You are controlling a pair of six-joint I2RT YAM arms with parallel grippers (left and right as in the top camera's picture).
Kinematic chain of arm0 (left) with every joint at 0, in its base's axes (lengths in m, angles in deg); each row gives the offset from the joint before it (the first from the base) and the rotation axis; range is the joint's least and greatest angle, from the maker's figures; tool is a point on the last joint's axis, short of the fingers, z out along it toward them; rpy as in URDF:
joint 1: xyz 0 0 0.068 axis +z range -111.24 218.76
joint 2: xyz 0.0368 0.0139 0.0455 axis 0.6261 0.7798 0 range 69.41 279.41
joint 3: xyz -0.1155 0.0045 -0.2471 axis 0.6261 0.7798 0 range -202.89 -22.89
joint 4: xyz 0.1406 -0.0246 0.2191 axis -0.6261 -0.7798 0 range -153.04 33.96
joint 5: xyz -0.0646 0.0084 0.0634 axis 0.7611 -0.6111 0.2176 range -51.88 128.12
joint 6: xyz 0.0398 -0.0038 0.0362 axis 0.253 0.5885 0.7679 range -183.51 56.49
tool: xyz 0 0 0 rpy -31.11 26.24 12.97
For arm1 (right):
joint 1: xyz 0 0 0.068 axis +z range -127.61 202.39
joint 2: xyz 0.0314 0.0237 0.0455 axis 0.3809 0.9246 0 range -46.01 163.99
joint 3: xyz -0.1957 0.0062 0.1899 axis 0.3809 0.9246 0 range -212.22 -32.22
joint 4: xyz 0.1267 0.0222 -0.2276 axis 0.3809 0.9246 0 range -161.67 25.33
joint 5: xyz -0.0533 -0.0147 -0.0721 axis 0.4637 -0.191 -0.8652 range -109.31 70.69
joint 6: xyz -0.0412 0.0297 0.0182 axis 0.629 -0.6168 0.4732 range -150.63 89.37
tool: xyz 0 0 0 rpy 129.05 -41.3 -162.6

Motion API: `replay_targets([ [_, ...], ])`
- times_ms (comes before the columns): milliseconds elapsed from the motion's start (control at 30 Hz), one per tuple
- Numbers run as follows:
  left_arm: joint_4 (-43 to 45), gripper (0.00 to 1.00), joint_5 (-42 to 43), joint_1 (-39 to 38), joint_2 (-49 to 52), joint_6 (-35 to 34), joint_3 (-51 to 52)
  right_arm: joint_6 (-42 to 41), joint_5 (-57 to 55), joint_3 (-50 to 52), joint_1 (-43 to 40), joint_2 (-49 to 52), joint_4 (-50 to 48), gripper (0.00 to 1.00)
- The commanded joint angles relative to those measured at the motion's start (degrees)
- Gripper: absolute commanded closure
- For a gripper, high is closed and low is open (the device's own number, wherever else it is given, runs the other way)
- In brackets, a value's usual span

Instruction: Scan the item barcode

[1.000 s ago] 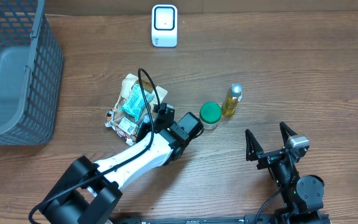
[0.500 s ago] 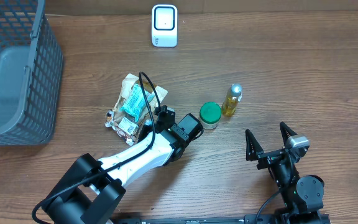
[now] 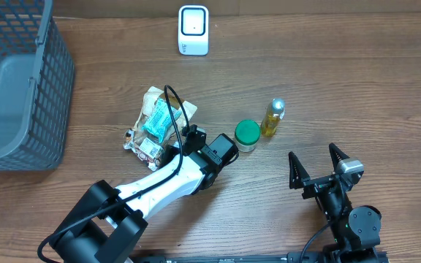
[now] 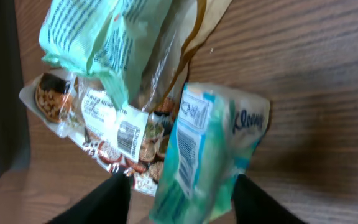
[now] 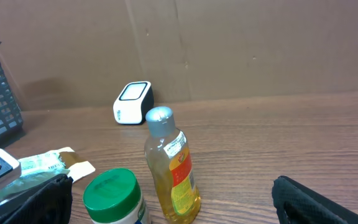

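Item: tissue pack point(image 4: 207, 155), teal and white soft wrap with blue lettering, lying on the bench point(image 3: 357, 80) at the near edge of a heap of packets.
Item relative to left jaws: the left wrist view shows the pack directly between the two dark fingers point(image 4: 114, 200), its lower end reaching down between them.
Contact: the pack's edge meets the finger on the picture's right. A strip of bench shows between the pack and the other finger.
Left jaws: spread apart, not closed on the pack.
Item attitude: tilted, with a white printed panel facing the camera. The print includes a barcode.
Neighbouring packets: green packet point(image 4: 98, 37) above the pack, and a clear snack packet point(image 4: 92, 118) with a white barcode sticker beside it. Both overlap in the heap.
Left arm: reaches in from the near side of the bench to the heap, its wrist covering the pack in the overhead view.
Scanner: white unit point(image 3: 194, 30) upright at the far edge of the bench, well apart from the heap.
Right jaws: fully open and empty, well above the bench on the near right side.
Ahead of right jaws: green-lidded jar point(image 3: 247, 134) and bottle point(image 3: 272, 118) of yellow liquid, standing upright just beside each other.
Basket: grey mesh basket point(image 3: 57, 88) at the far left.
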Motion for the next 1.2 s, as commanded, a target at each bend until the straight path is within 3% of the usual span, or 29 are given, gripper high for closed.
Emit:
replay_targets([
  [0, -1.46, 0.37, 1.38, 0.00, 0.39, -0.15, -4.31, 0.20, -0.55, 0.59, -0.17, -0.68, -0.15, 0.00],
  [67, -3.65, 0.30, 2.36, 0.00, 0.39, -0.13, -6.82, 0.20, -0.55, 0.59, -0.17, -0.68, -0.15, 0.00],
  [267, -10.88, 0.23, 3.45, 0.04, 0.39, -0.11, -14.73, 0.20, -0.55, 0.59, -0.17, -0.68, -0.15, 0.00],
  [300, -12.22, 0.17, 3.48, 0.04, 0.37, -0.11, -16.35, 0.20, -0.55, 0.59, -0.17, -0.68, -0.15, 0.00],
  [333, -13.73, 0.00, 3.54, 0.04, 0.39, -0.11, -18.10, 0.20, -0.55, 0.61, -0.17, -0.68, -0.15, 0.00],
  [500, -21.18, 0.00, 5.92, 0.24, 0.39, 0.98, -26.64, 0.20, -0.55, 0.59, -0.17, -0.68, -0.15, 0.00],
  [733, -24.87, 0.00, 17.99, 3.58, 0.39, 10.34, -34.45, 0.20, -0.55, 0.61, -0.17, -0.68, -0.17, 0.00],
  [933, -25.75, 0.00, 27.23, 8.98, 0.52, 12.50, -33.22, 0.20, -0.55, 0.61, -0.15, -0.68, -0.15, 0.00],
  [1167, -25.35, 0.02, 32.44, 13.27, 0.55, 17.25, -27.82, 0.20, -0.55, 0.61, -0.17, -0.68, -0.15, 0.00],
])
